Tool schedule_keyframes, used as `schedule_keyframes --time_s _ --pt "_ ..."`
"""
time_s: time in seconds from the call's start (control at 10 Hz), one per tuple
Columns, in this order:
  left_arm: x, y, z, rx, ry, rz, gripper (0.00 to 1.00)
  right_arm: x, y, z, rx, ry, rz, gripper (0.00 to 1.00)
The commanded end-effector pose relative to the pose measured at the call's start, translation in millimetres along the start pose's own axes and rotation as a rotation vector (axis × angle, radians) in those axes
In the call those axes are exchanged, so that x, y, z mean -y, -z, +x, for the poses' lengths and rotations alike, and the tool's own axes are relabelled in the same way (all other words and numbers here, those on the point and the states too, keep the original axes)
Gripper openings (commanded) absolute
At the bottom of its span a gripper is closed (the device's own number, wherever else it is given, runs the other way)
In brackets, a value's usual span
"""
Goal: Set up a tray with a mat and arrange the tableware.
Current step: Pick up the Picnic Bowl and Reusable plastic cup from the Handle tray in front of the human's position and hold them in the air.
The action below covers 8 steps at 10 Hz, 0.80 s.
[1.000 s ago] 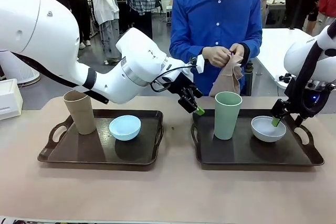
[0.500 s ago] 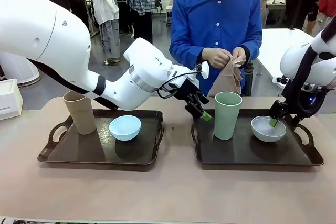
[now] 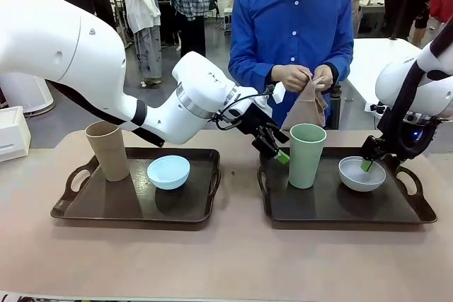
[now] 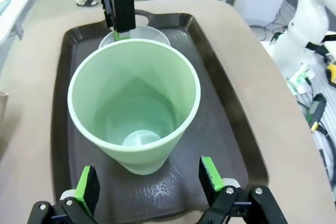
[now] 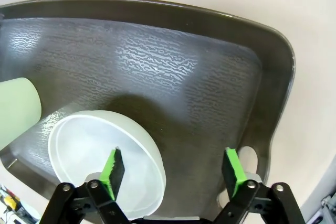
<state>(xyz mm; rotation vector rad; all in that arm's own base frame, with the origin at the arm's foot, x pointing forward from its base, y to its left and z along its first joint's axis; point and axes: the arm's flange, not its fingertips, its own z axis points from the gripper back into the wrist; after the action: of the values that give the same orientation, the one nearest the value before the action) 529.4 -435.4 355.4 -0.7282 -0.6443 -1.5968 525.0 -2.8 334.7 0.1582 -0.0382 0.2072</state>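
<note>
a: what is sitting on the table (image 3: 233, 263)?

b: two dark trays are lying side by side on it. the left tray (image 3: 85, 210) is carrying the tan cup (image 3: 107, 150) at its left end and the light blue bowl (image 3: 168, 172) near its middle. the right tray (image 3: 333, 206) is carrying the green cup (image 3: 307, 155) on its left part, with the white bowl (image 3: 362, 173) to the right of it.

a: and the person (image 3: 290, 26)?

b: standing at the far side, with both hands (image 3: 292, 76) pinching a tan cloth (image 3: 308, 107) and holding it up behind the green cup.

a: where is the left gripper (image 3: 281, 153) sitting against that cup?

b: it is reaching across the middle and hovering low, just beside the cup's left side. its fingers are standing spread wide. in the wrist view the cup's base is sitting in the gap between the two pads (image 4: 86, 184), just ahead of them, and neither pad is touching it as far as i can tell.

a: and the right gripper (image 5: 172, 169)?

b: it is hanging over the white bowl with its fingers spread apart. one pad is dipping inside the bowl and the other is hanging outside over bare tray, so the bowl's rim is lying between them. i cannot tell whether the inner pad is touching the wall.
</note>
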Motion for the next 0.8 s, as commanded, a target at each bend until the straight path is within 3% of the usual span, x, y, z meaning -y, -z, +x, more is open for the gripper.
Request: schedule_keyframes --time_s 0.0,0.1,0.2,0.7 --pt "-5.4 7.4 -2.3 0.072 0.029 -0.042 1.0 1.1 6.4 9.5 0.019 -0.017 0.037 0.73" --pt "-8.2 13.3 -1.2 0.085 0.042 -0.055 1.0 0.0 7.6 10.6 0.016 -0.016 0.037 0.55" --pt "-9.5 18.4 0.2 0.088 0.054 -0.064 1.0 -1.6 8.3 11.4 0.013 -0.02 0.035 0.64" --pt "-18.3 46.0 0.4 0.081 0.066 -0.109 1.0 -2.4 11.4 11.3 0.001 -0.026 0.04 0.64"
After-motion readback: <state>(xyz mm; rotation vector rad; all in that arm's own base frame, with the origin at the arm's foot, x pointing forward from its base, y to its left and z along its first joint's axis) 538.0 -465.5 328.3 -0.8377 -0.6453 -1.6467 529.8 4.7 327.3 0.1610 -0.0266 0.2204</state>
